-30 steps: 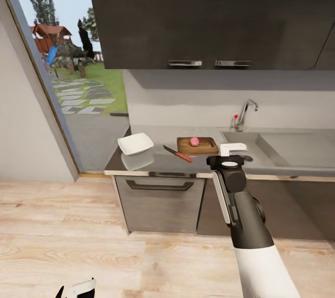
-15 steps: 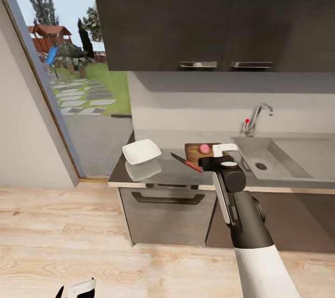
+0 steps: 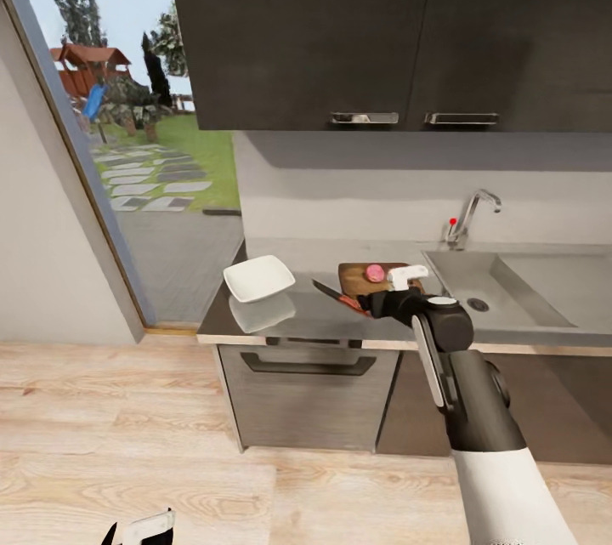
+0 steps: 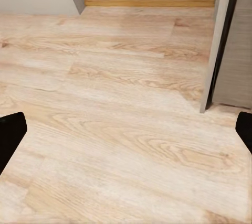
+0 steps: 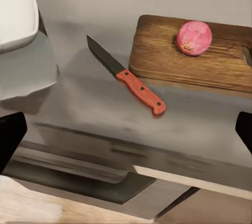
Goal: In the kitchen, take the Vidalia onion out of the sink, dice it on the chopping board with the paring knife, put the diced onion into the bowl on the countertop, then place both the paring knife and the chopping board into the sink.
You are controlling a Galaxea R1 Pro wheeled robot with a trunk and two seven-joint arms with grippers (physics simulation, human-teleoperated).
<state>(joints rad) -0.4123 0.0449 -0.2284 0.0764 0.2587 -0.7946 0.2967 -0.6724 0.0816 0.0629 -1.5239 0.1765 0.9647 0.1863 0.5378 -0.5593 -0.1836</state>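
**Right arm held over the counter edge, onion on the board**

The chopping board lies on the countertop, just beside the sink on its window side. The onion sits on the board, near the middle of its length, toward its back edge. The knife lies flat on the countertop beside the board, its red handle almost touching the board's near corner and its dark blade pointing away toward the bowl. The bowl stands well apart from the board, near the end of the countertop by the window.

The right gripper hangs above the front edge of the countertop, near the knife handle and in front of the board. In the right wrist view its two dark fingertips sit wide apart with nothing between them, so it is spread and holds nothing.

The left gripper hangs low, well away from the countertop, over the wooden floor. Its fingertips are likewise wide apart and empty
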